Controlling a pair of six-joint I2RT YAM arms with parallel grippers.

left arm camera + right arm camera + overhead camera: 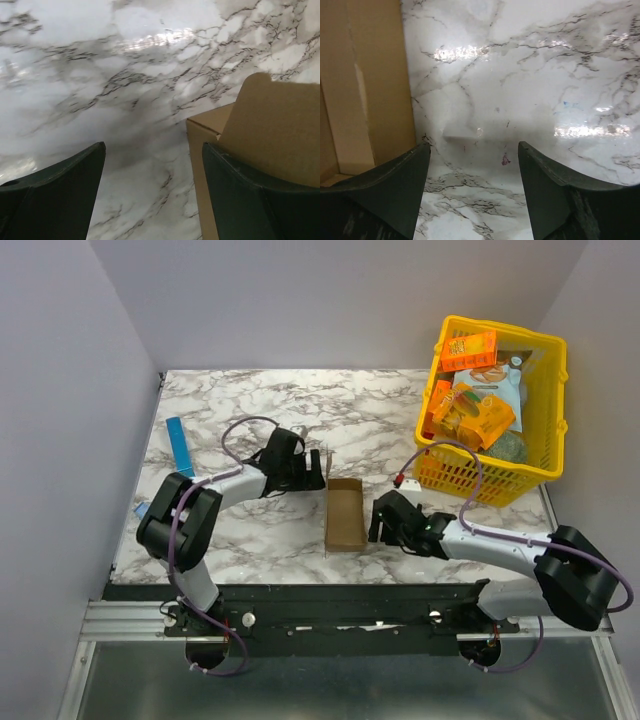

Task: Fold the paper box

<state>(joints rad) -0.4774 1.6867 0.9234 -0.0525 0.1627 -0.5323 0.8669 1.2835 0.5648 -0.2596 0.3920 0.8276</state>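
Observation:
The paper box (pixel 346 514) is a plain brown carton lying open-topped on the marble table between the two arms. My left gripper (pixel 318 468) is just left of its far end, and my right gripper (pixel 376 523) is close by its right wall. In the left wrist view the box (pixel 270 125) rises at the right with a flap standing up. The left gripper (pixel 154 146) is open with marble and the box's edge between its fingers (pixel 60 195), the right finger beside the box wall. In the right wrist view the box (pixel 365 85) fills the left edge, and the open right gripper (pixel 474 145) holds nothing.
A yellow basket (pixel 553 410) with orange snack boxes (pixel 470 350) and other packets stands at the back right, close behind the right arm. A slim blue bar (pixel 180 445) lies at the table's left side. White walls close in the left, back and right.

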